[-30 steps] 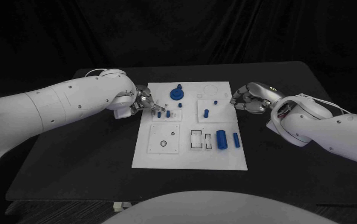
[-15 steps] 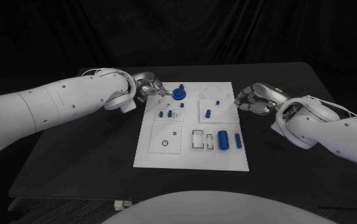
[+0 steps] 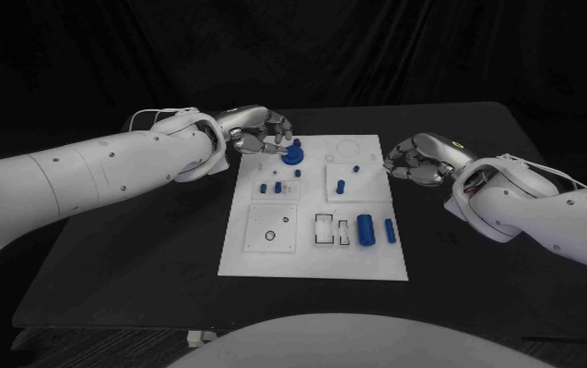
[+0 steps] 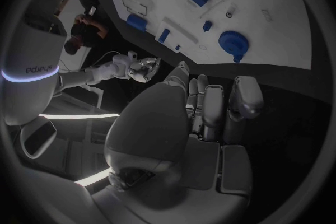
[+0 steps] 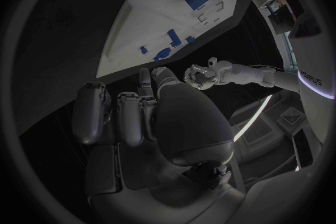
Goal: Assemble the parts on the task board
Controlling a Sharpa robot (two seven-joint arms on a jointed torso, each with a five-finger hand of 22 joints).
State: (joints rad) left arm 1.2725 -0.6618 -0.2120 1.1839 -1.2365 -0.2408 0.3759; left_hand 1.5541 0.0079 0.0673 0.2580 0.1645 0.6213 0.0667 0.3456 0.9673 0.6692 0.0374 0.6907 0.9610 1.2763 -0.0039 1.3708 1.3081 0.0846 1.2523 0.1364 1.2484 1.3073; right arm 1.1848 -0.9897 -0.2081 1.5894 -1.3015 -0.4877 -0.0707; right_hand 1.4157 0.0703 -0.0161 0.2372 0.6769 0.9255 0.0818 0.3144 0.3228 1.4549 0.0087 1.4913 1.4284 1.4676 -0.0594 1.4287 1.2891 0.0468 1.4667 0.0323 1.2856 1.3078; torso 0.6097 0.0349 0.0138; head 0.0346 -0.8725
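Hovering left hand beside blue round part, holding nothing.

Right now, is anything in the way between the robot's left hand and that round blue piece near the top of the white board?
Nothing visible. The left hand hovers just beside the round blue piece, with only bare white board between them in the left wrist view.

The head camera looks down from high up at the desk. Each wrist camera sits close behind its own hand. All three see the task board.
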